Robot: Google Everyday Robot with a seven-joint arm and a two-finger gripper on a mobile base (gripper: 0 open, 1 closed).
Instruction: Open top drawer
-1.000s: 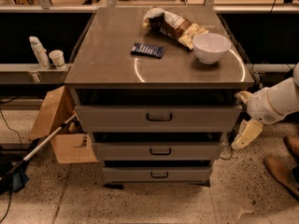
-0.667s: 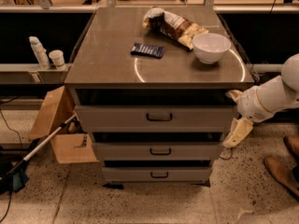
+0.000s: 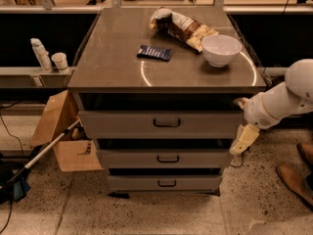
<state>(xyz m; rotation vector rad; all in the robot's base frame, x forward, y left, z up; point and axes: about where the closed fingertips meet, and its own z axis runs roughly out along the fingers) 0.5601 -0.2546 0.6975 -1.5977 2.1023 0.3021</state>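
The top drawer [image 3: 161,124] is the tallest grey front of the cabinet, just under the tabletop, with a small dark loop handle [image 3: 167,123] at its centre and a dark gap above it. Two shorter drawers [image 3: 166,158] sit below it. My gripper [image 3: 243,137], cream-coloured on a white arm [image 3: 281,99], hangs by the cabinet's right front corner at the height of the top drawer's right end, well to the right of the handle.
On the cabinet top [image 3: 112,62] lie a white bowl [image 3: 221,49], a snack bag [image 3: 183,26] and a blue packet [image 3: 154,52]. A cardboard box [image 3: 63,136] and a long pole [image 3: 44,151] are at the left. Shoes [image 3: 293,177] are on the floor at the right.
My gripper and arm have moved left, closer to the cabinet's right front corner. The drawers have not moved.
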